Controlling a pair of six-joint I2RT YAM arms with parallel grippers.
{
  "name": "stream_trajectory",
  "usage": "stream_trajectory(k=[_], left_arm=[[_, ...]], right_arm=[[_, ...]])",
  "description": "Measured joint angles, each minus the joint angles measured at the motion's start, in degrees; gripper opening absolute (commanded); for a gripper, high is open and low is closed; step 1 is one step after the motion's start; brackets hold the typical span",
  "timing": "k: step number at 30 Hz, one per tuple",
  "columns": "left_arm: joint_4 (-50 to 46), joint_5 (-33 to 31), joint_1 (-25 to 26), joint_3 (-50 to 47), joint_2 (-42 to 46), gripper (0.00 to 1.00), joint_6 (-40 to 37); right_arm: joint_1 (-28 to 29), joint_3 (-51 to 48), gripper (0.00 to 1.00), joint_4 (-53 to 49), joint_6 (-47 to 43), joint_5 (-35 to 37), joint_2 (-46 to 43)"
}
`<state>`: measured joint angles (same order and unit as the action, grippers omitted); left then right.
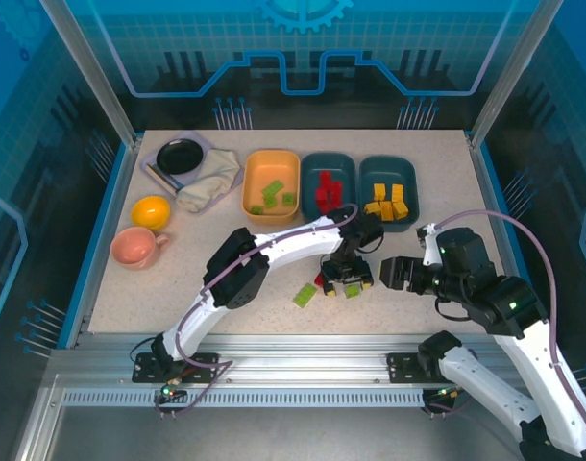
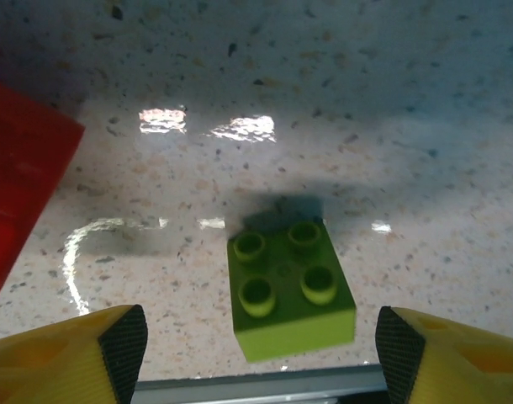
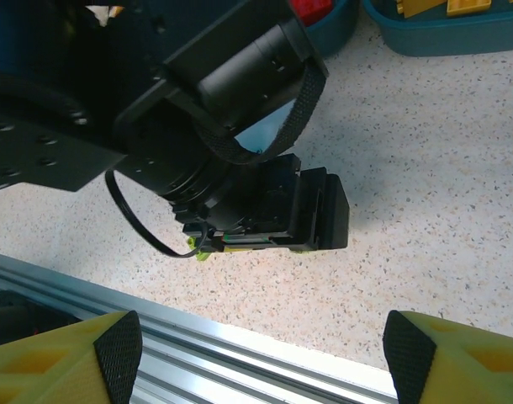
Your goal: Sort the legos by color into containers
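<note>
My left gripper (image 1: 347, 280) hangs open just above the table, over a light green two-by-two brick (image 2: 290, 290) that lies between its fingers (image 2: 122, 341) without touching them. A red brick (image 2: 21, 194) lies just to its left. Another green brick (image 1: 305, 295) lies on the table further left. At the back, the yellow-orange tray (image 1: 253, 197) holds green bricks, the middle teal tray (image 1: 308, 187) red ones, and the right teal tray (image 1: 410, 192) yellow ones. My right gripper (image 1: 397, 274) is open and empty, facing the left wrist (image 3: 265, 202).
A black dish (image 1: 181, 155), a crumpled cloth (image 1: 208, 182), a yellow bowl (image 1: 151, 211) and a pink cup (image 1: 135, 248) stand at the back left. The table's metal front rail (image 3: 240, 337) runs just below the grippers.
</note>
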<state>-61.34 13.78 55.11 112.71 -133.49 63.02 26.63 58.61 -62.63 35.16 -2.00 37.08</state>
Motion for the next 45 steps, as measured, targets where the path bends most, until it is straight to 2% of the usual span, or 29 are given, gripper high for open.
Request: stream_trajectory(k=[9, 12, 20, 24, 28, 31, 35, 40, 45], left_arm=[[0.8, 0.2, 0.2, 0.4, -2.3, 0.40, 1.3], [1.0, 0.0, 0.2, 0.7, -2.3, 0.33, 1.3], [0.2, -4.2, -1.1, 0.9, 0.9, 0.31, -0.7], [-0.7, -6.8, -6.3, 0.4, 8.5, 0.31, -3.6], [-1.5, -9.3, -16.0, 0.0, 15.6, 0.31, -7.8], [-2.0, -11.7, -23.9, 0.0, 16.7, 0.31, -11.3], [-3.6, -15.5, -31.4, 0.7, 14.5, 0.31, -15.7], [-6.6, -20.5, -34.8, 8.0, 6.4, 0.32, -20.2], [-7.9, -23.4, -34.8, 13.7, -0.4, 0.32, -22.6]], right_arm=[[0.0, 0.0, 0.78, -0.8, 0.0, 0.0, -0.7], [0.0, 0.0, 0.78, -0.8, 0.0, -0.1, -0.7], [0.0, 0.0, 0.78, 0.7, -0.3, -3.4, -0.3], [0.0, 0.0, 0.78, 3.6, -0.6, -6.3, 2.3], [1.4, -0.1, 0.78, 8.5, -0.4, -8.4, 7.5], [4.4, -0.1, 0.79, 13.2, 0.5, -8.6, 12.6], [6.8, 0.7, 0.80, 18.3, 1.3, -8.6, 20.4], [7.8, 5.5, 0.80, 21.8, 1.5, -8.4, 30.2], [7.8, 7.8, 0.80, 23.2, 1.2, -8.4, 33.1]])
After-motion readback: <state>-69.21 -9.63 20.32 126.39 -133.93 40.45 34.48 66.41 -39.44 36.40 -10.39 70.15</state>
